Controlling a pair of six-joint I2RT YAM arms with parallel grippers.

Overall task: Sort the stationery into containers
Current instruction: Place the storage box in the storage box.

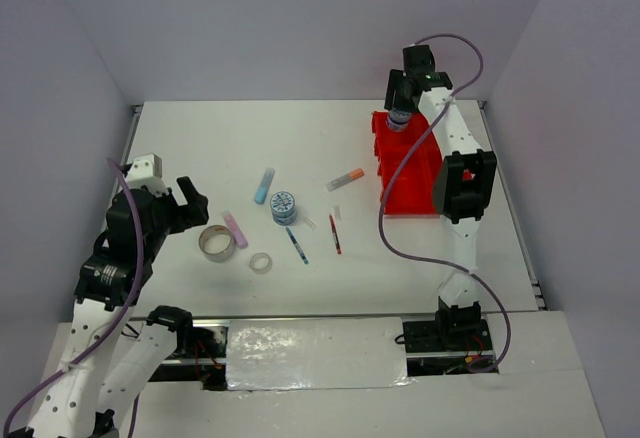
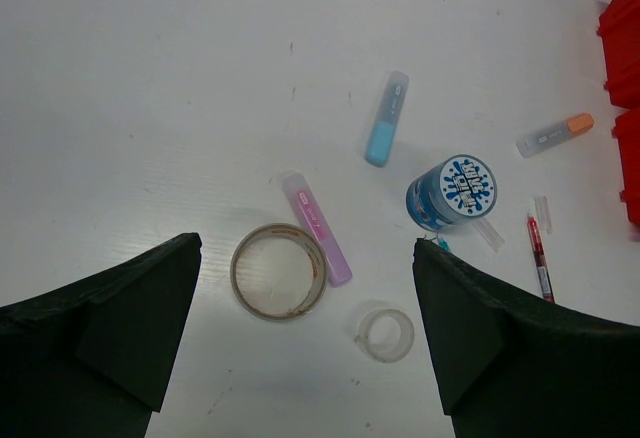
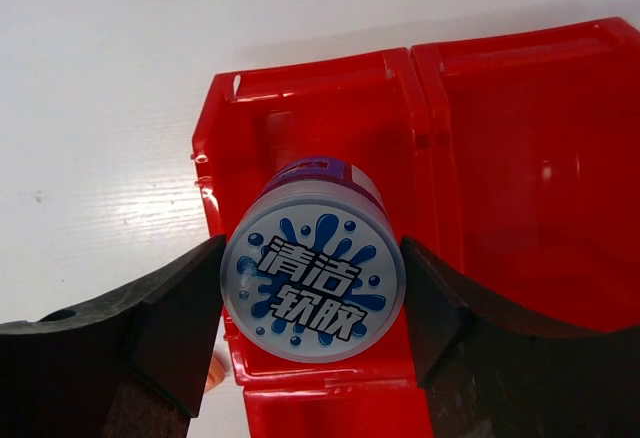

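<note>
My right gripper (image 1: 400,116) is shut on a round blue-patterned tub (image 3: 312,273) and holds it over the far-left compartment of the red tray (image 1: 402,194), whose divider rim (image 3: 412,58) shows in the right wrist view. My left gripper (image 1: 190,203) is open and empty above the table, near a large tape ring (image 2: 278,271) and a small clear ring (image 2: 386,334). A pink stick (image 2: 317,228), a blue stick (image 2: 386,119), a second blue-patterned tub (image 2: 452,192), an orange-capped stick (image 2: 555,135), a red pen (image 2: 538,255) and a blue pen (image 1: 297,245) lie mid-table.
The tray stands at the table's right side, beside the right arm. Its other compartments seen in the right wrist view hold nothing. A small clear cap (image 2: 543,213) lies by the red pen. White walls close in the table on three sides.
</note>
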